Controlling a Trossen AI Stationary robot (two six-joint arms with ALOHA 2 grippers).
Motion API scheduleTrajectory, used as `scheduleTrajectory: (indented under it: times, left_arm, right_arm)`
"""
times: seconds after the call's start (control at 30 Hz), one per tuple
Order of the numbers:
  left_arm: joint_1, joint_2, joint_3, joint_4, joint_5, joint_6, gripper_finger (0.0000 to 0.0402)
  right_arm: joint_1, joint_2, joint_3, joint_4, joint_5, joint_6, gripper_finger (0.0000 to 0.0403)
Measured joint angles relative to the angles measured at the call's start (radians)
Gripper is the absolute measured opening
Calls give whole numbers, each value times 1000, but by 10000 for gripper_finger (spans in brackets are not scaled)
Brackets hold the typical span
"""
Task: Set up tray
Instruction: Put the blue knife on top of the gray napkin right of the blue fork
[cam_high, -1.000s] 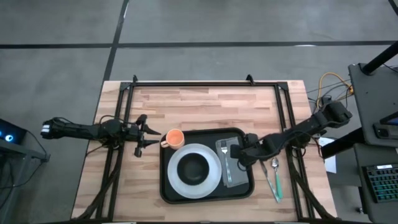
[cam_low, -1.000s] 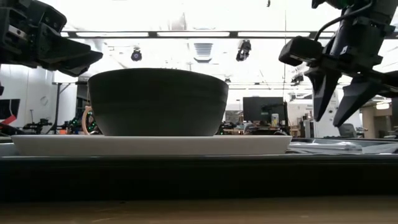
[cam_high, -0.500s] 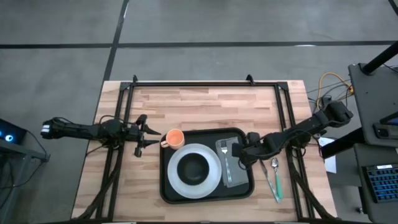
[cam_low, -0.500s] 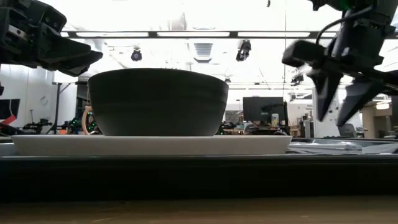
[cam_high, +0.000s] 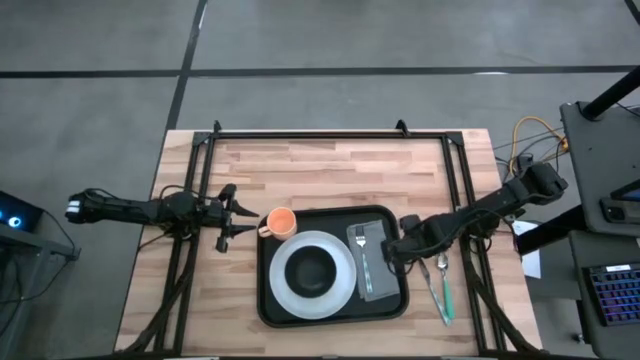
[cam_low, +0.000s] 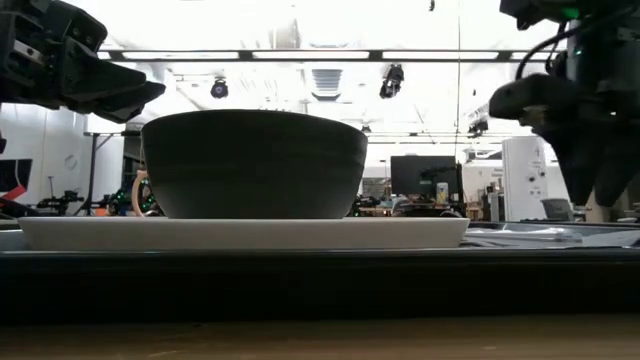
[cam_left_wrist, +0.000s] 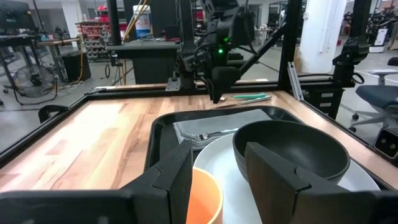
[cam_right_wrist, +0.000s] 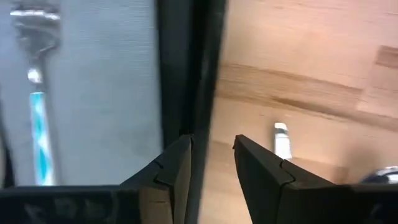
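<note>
The black tray (cam_high: 335, 300) lies mid-table and carries a white plate (cam_high: 318, 270) with a dark bowl (cam_high: 311, 266) and a grey napkin (cam_high: 372, 262) with a fork (cam_high: 361, 255) on it. An orange cup (cam_high: 281, 222) stands in the tray's far-left corner. My left gripper (cam_high: 232, 218) is open and level just left of the cup (cam_left_wrist: 205, 193), apart from it. My right gripper (cam_high: 394, 250) is open and points down over the tray's right rim (cam_right_wrist: 186, 68), between the napkin (cam_right_wrist: 106, 81) and the wood.
A teal-handled spoon and a knife lie on the wood right of the tray, close by my right gripper. A black frame (cam_high: 330, 133) runs along the table's far edge and sides. Bare wood stretches behind the tray.
My right gripper has moved toward the table's right edge, from above the napkin to above the tray's right rim, and sunk a little. The left arm and all the tableware have kept still.
</note>
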Motion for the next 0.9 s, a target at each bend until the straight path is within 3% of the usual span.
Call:
scheduleTrajectory:
  times: [0.1, 0.2, 0.33, 0.43, 0.63, 0.9]
  left_arm:
    - [0, 0, 0, 0, 0, 0, 130]
    - [0, 0, 0, 0, 0, 0, 130]
    - [0, 0, 0, 0, 0, 0, 130]
    - [0, 0, 0, 0, 0, 0, 130]
    - [0, 0, 0, 0, 0, 0, 130]
    - [0, 0, 0, 0, 0, 0, 130]
  right_arm:
    - [-1, 0, 9, 21, 60, -36, 113]
    - [5, 2, 11, 24, 161, -188, 110]
    - [7, 2, 19, 27, 134, -382, 107]
    - [8, 2, 20, 28, 85, -379, 104]
    - [17, 2, 31, 29, 84, -362, 109]
    - [153, -26, 30, 38, 109, -335, 101]
